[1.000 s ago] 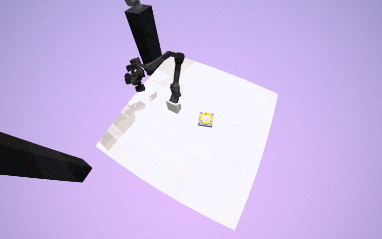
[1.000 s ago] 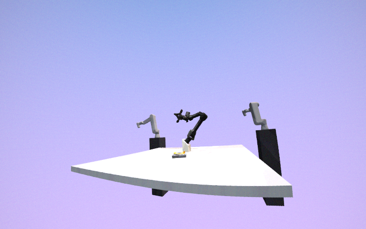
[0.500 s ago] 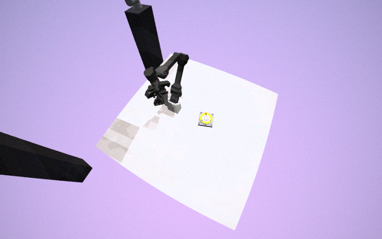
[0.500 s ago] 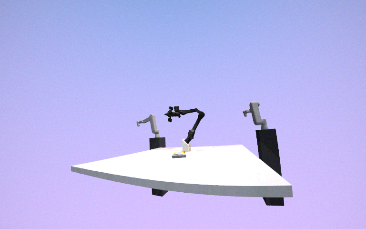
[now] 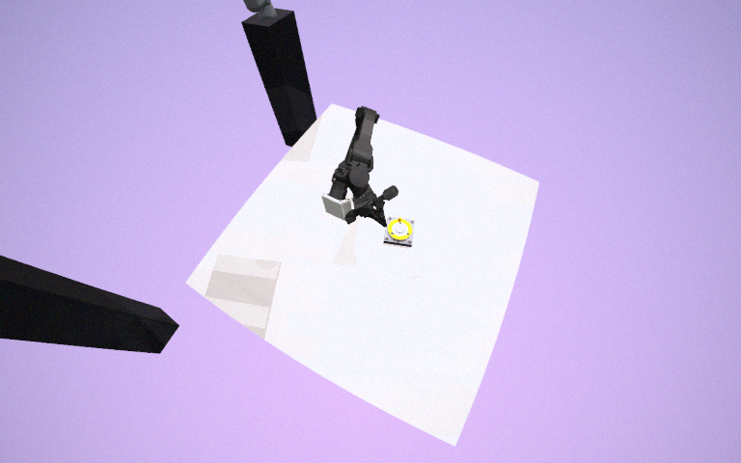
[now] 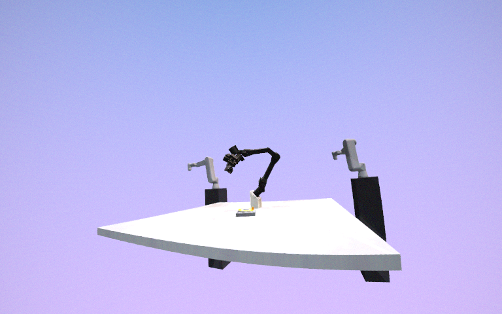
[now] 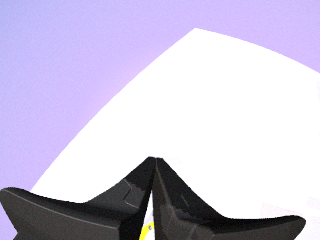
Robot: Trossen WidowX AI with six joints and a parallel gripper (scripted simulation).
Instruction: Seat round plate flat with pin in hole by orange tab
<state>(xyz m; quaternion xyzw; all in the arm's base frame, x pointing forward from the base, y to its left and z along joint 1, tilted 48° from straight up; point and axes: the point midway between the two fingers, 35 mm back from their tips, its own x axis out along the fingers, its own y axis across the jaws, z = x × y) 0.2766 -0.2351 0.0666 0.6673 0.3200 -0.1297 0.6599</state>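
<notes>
Top view: plate (image 5: 399, 238) (image 6: 242, 209) (image 7: 146, 233) seen as a yellow ring on its square base (image 5: 409, 242) (image 6: 245, 214). It sits inboard on the worktop (image 5: 355, 338) (image 6: 259, 233) (image 7: 200, 100), nearer the upper-left edge than the bottom corner. In the exterior view that puts it toward the far edge, close in front of my white mount (image 5: 335, 207) (image 6: 255, 201).

Orange tab (image 5: 399, 220) (image 6: 252, 208) is on the plate's upper side from above, on its right side in the exterior view. Pin, and the hole by the tab: too small to make out. Cannot tell whether the plate lies flat or rides up; the exterior view is too shallow and coarse for it.

My jaws (image 5: 385, 224) (image 6: 229, 171) are pressed together, tips meeting, nothing pinched. From above the tips seem to reach the base's upper-left corner, but the exterior view shows them high over the worktop, well apart from the plate. My arm (image 5: 360, 147) (image 6: 271, 168) arches up from the mount and bends down at the wrist.

Wrist view: my fingers fill the bottom and hide most of the plate. Only a piece of yellow ring, with a small dark spot on it, shows in the narrow gap below the tips; the bottom of the frame cuts it off. Tab out of sight there. One worktop corner shows beyond, blown out to plain white.
</notes>
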